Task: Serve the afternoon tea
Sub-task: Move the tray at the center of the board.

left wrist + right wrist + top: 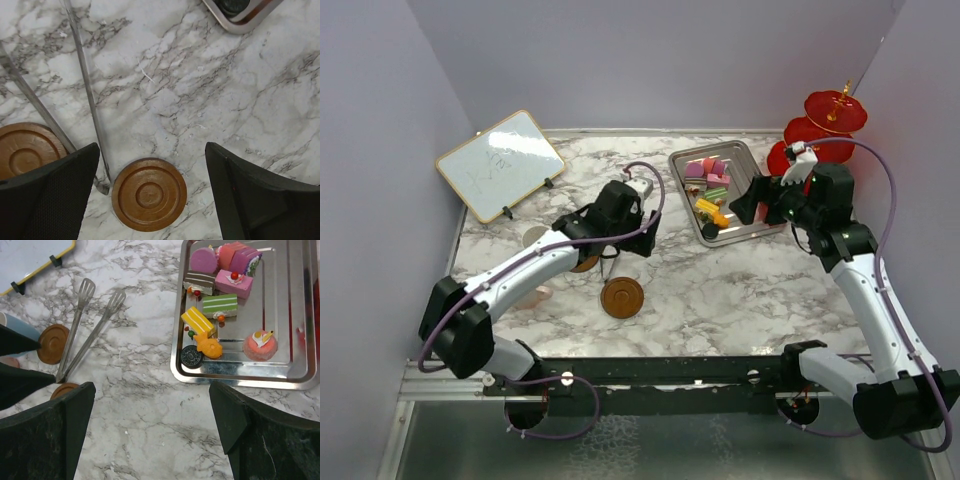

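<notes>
Saw left claw (151, 150) wide, empty, over saucer (149, 194) on desk (200, 90). Saw right claw (150, 385) wide too, near cake pieces (220, 305) in tray (240, 381). Probably needed straight drop, pinch across saucer rim, clear of tongs (85, 80) just beside.

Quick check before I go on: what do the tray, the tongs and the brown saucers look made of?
Tray: polished metal, likely steel, with a shiny, reflective floor and rim. Tongs: thin bright metal with the same gleam. Saucers: matte brown, probably turned wood judging by the concentric rings, though moulded plastic is possible.
</notes>
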